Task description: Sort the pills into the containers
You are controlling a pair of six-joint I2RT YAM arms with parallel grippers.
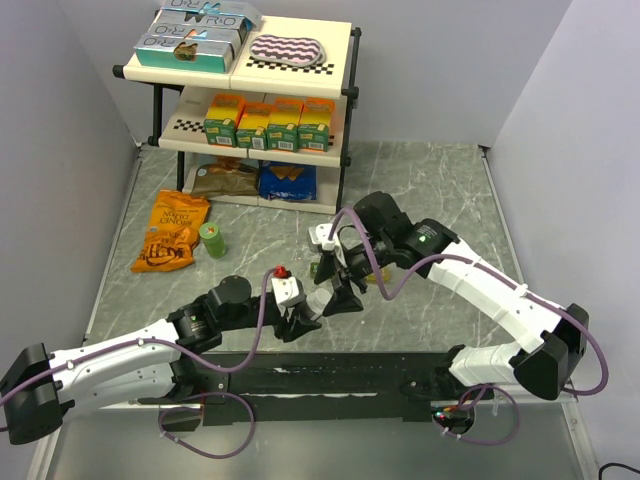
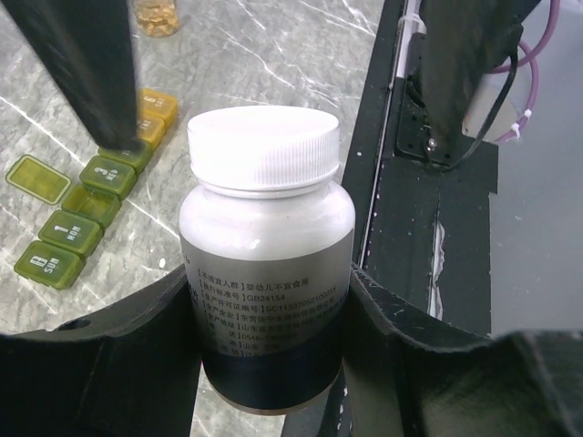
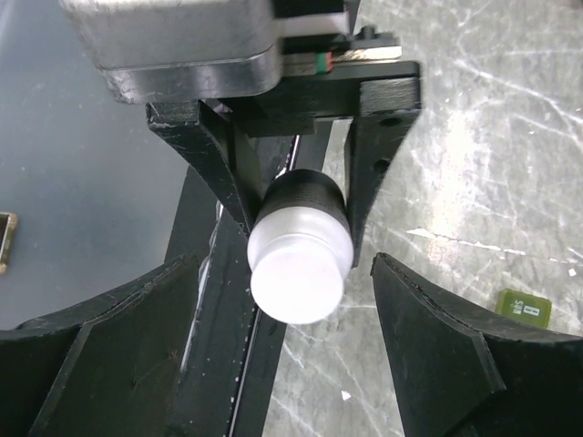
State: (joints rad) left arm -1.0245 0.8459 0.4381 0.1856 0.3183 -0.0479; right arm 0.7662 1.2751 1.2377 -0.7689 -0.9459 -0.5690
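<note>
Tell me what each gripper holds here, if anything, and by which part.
The left gripper clamps the pill bottle around its lower body, cap free. The right gripper is open near the cap, holding nothing.

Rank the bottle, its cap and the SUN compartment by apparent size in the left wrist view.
1. bottle
2. cap
3. SUN compartment; it lies farther from the camera, so its true size against the cap is unsure.

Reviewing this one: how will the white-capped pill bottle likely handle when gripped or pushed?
The pill bottle looks like rigid plastic, so it should keep its shape in the left gripper. Its smooth round wall and label may let it twist or slip. The ribbed cap probably grips better. On its side it would likely roll.
</note>
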